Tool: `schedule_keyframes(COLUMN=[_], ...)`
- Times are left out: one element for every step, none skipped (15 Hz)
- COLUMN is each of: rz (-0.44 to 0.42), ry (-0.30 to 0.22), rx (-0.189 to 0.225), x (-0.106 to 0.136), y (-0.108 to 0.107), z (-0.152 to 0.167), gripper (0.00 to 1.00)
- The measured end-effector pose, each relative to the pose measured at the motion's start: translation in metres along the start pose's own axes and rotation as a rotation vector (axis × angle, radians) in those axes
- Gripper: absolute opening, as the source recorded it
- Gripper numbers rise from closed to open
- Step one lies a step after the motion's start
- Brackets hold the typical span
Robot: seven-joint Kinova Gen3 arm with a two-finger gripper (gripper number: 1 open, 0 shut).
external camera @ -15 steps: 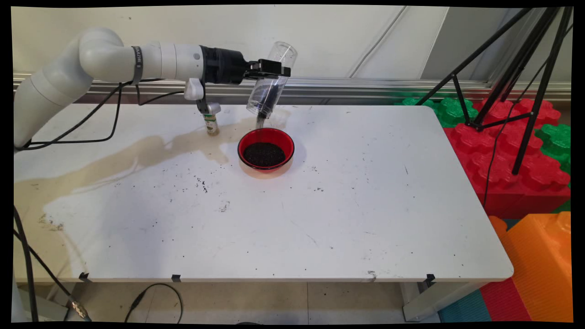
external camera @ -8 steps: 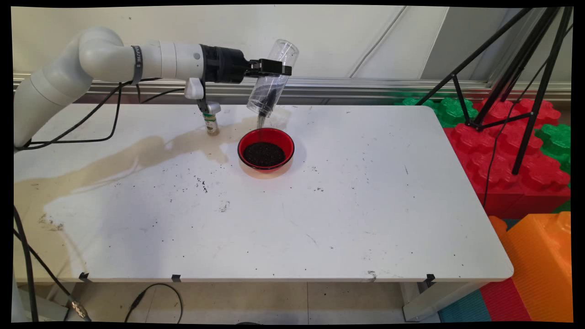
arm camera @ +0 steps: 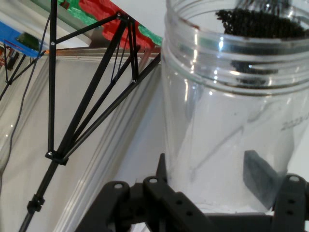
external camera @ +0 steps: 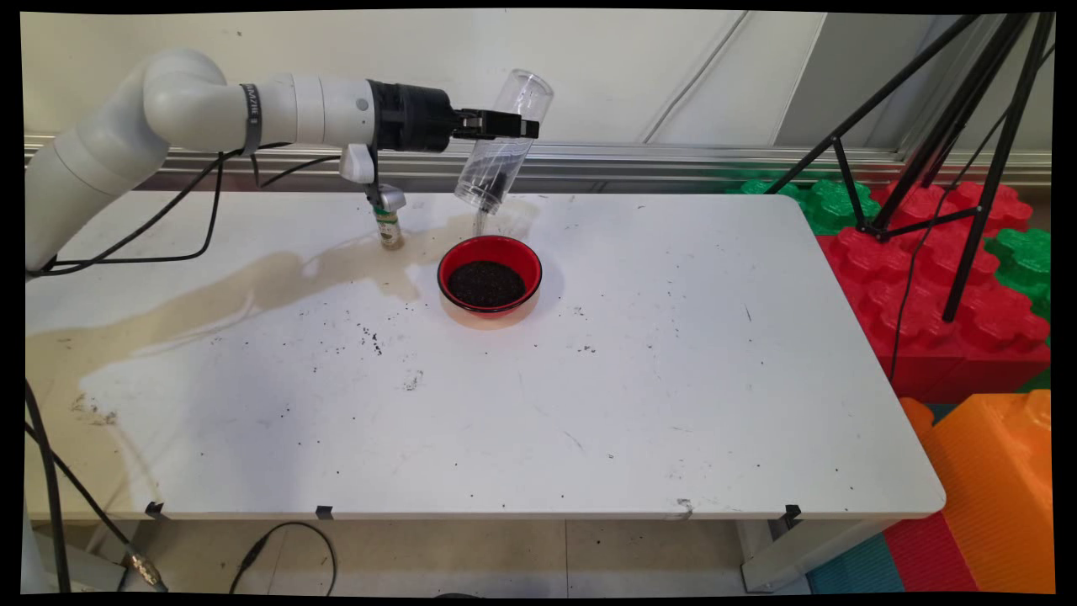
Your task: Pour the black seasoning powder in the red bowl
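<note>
My gripper (external camera: 505, 126) is shut on a clear plastic jar (external camera: 502, 156), held above the table's far side and tipped mouth-down. Dark grains sit near the jar's mouth and a thin stream falls from it. Below stands a red bowl (external camera: 490, 275) filled with the same dark grains. In the hand view the jar (arm camera: 231, 106) fills the right side, its threaded mouth at the top with dark grains there, and one finger pad (arm camera: 260, 176) shows through the clear wall.
A small spice bottle (external camera: 388, 220) stands left of the bowl in the arm's tan shadow. Scattered dark grains dot the table (external camera: 589, 404). A black tripod (external camera: 951, 143) and red, green and orange foam blocks (external camera: 942, 286) stand to the right.
The jar has tipped a little further and risen slightly. Fewer dark grains are left inside it, and the bowl's heap has grown.
</note>
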Motion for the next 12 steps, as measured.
schedule_keyframes(rz=[0.007,0.018,0.031,0.043,0.052,0.059,0.070,0.078,0.089,0.098,0.107,0.119], ry=[-0.001,-0.003,-0.005,-0.007,-0.008,-0.009,-0.011,-0.013,-0.014,-0.016,-0.018,-0.020], rx=[0.001,0.002,0.004,0.006,0.008,0.009,0.011,0.013,0.015,0.018,0.020,0.024], x=[-0.0001,-0.0003,-0.0004,-0.0004,-0.0004,-0.0005,-0.0006,-0.0006,-0.0005,-0.0006,-0.0005,-0.0006], y=[-0.0004,-0.0010,-0.0017,-0.0023,-0.0029,-0.0033,-0.0040,-0.0046,-0.0054,-0.0062,-0.0070,-0.0081], z=[-0.0001,-0.0003,-0.0005,-0.0009,-0.0012,-0.0015,-0.0020,-0.0022,-0.0027,-0.0031,-0.0034,-0.0039], gripper=[0.00,0.00,0.00,0.00,0.00,0.00,0.00,0.00,0.00,0.00,0.00,0.00])
